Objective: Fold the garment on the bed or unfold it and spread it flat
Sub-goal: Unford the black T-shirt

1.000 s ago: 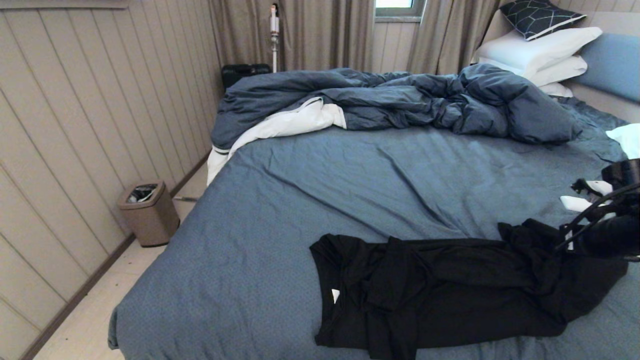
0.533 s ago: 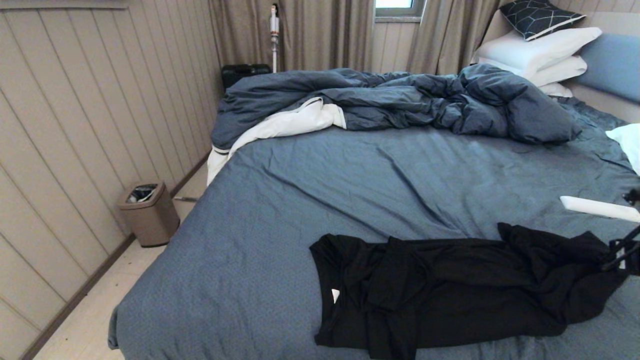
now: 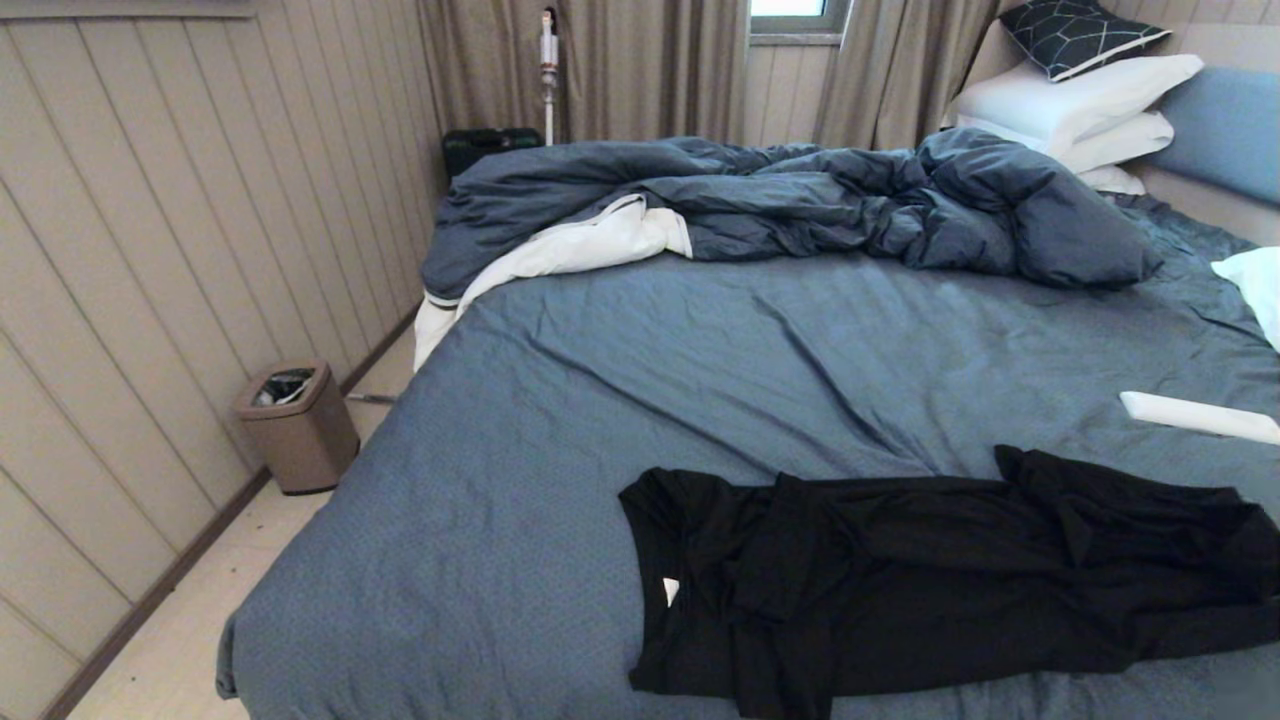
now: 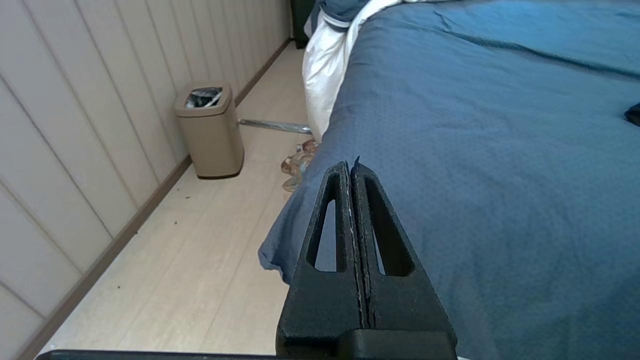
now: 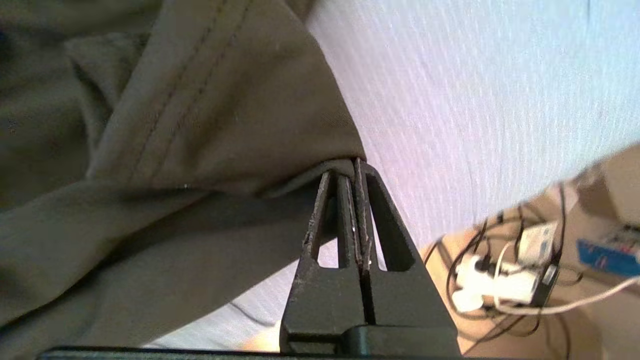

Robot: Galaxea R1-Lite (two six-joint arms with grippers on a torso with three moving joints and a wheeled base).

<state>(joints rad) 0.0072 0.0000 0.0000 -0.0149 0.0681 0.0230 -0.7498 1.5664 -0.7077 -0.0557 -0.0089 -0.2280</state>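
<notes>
The garment (image 3: 900,580), a black T-shirt with a small white neck tag (image 3: 671,590), lies bunched in a long strip across the near part of the bed (image 3: 700,380), its right end running out of the head view. My right gripper (image 5: 352,167) is out of the head view; its wrist view shows it shut on a stitched edge of the garment (image 5: 200,125) over the sheet near the bed's side. My left gripper (image 4: 350,167) is shut and empty, parked at the bed's near left corner.
A rumpled dark blue duvet (image 3: 800,200) and white pillows (image 3: 1080,100) fill the far side. A long white object (image 3: 1195,417) lies on the sheet at the right. A tan bin (image 3: 298,425) stands on the floor left. A power strip with cables (image 5: 505,285) lies on the floor right.
My right arm has moved right, out of the head view, drawing the garment's right end with it. The rest of the garment and the left arm have stayed put.
</notes>
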